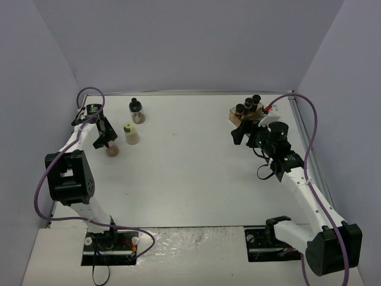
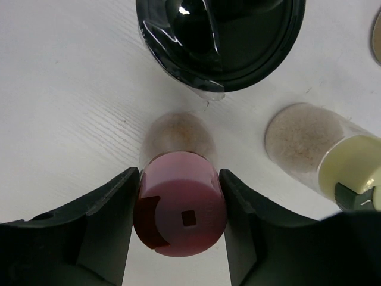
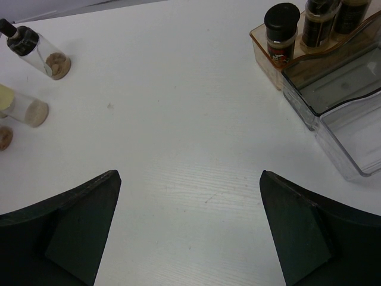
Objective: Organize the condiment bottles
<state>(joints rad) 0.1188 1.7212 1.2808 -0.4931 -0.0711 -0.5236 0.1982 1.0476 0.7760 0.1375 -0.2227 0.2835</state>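
Observation:
My left gripper is shut on the pink cap of a small spice jar that stands upright on the table at the far left. A pale-yellow-capped jar and a black-capped jar stand close beside it; both also show in the left wrist view, the yellow one and the black one. Three black-capped jars stand in the back step of the rack. My right gripper is open and empty over bare table, just left of the rack.
The stepped clear-and-brown rack sits at the far right of the white table, its clear front steps holding nothing. Grey walls close in the left, back and right sides. A metal rail runs along the table's right edge.

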